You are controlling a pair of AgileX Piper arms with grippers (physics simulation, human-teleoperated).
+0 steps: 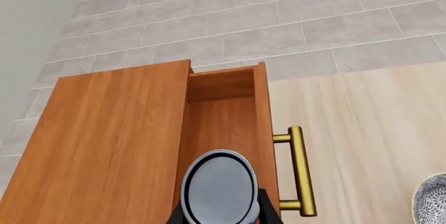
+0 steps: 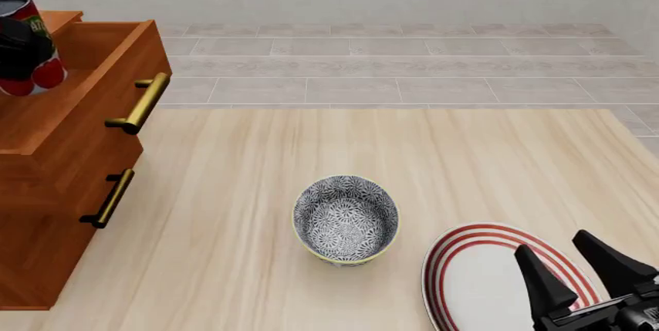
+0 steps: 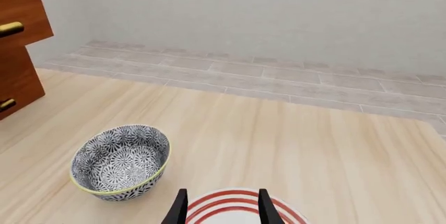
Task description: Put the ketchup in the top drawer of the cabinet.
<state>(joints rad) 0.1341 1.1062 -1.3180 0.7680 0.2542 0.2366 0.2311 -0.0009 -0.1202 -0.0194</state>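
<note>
1. Above open top drawer point(image 1: 223, 114) of cabinet point(image 2: 52, 192): ketchup point(image 1: 220, 188) clamped in left gripper point(image 1: 221, 214), clear of walls.
2. Right gripper point(image 2: 582, 265) spread wide, empty, over plate point(image 2: 474, 277).
3. Left gripper mostly cut off.

The ketchup point(image 2: 23, 42) is cut off at the front view's left edge, its middle hidden behind the dark left hand point(image 2: 15, 53). The striped plate point(image 2: 468, 269) (near right of the counter point(image 2: 258, 153)) runs off the bottom edge.

Ketchup point(image 1: 220, 190) top: shiny metal. Cabinet point(image 1: 112, 145): smooth reddish wood. Handle point(image 1: 298, 171): probably brass. Table point(image 2: 464, 161): pale matt wood.
</note>
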